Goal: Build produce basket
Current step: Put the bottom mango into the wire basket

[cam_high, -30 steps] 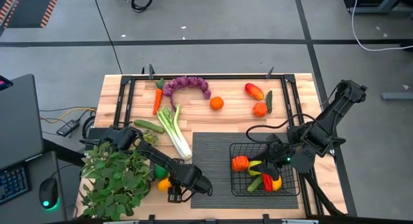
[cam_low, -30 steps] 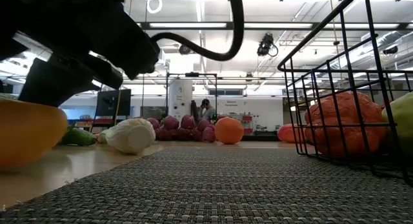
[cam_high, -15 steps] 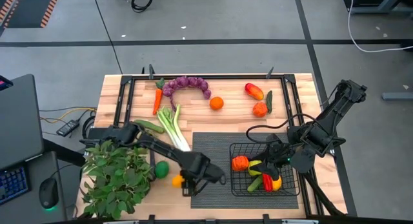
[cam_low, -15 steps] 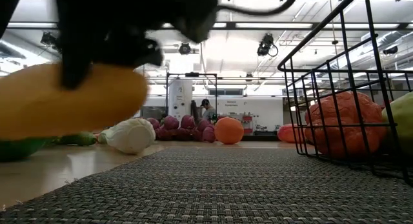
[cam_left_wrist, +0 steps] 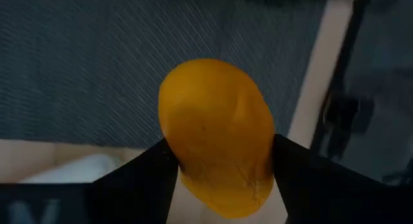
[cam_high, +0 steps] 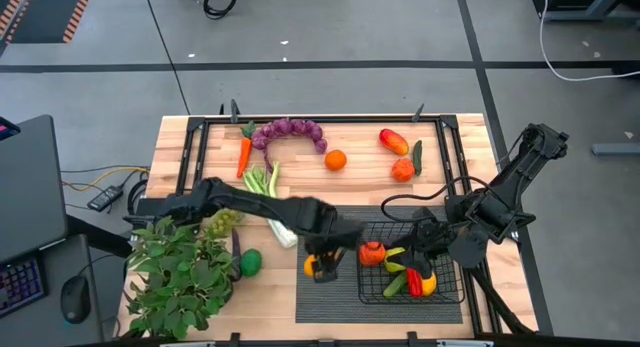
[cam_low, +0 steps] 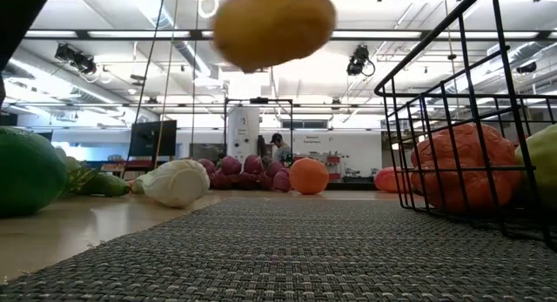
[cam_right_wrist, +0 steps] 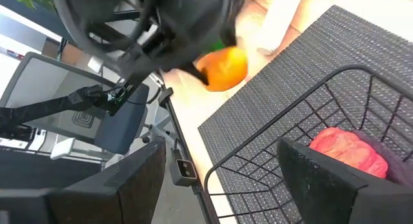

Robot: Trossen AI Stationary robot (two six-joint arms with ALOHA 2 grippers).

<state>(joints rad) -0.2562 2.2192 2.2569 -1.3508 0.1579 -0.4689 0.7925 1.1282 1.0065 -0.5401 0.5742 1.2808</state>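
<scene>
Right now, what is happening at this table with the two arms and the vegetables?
The left gripper holds a yellow-orange toy fruit in the air above the dark ribbed mat, close beside the basket. The basket already contains several pieces of produce. The right gripper waits open at the basket. The grapes, carrot, leek and others lie on the table.
</scene>
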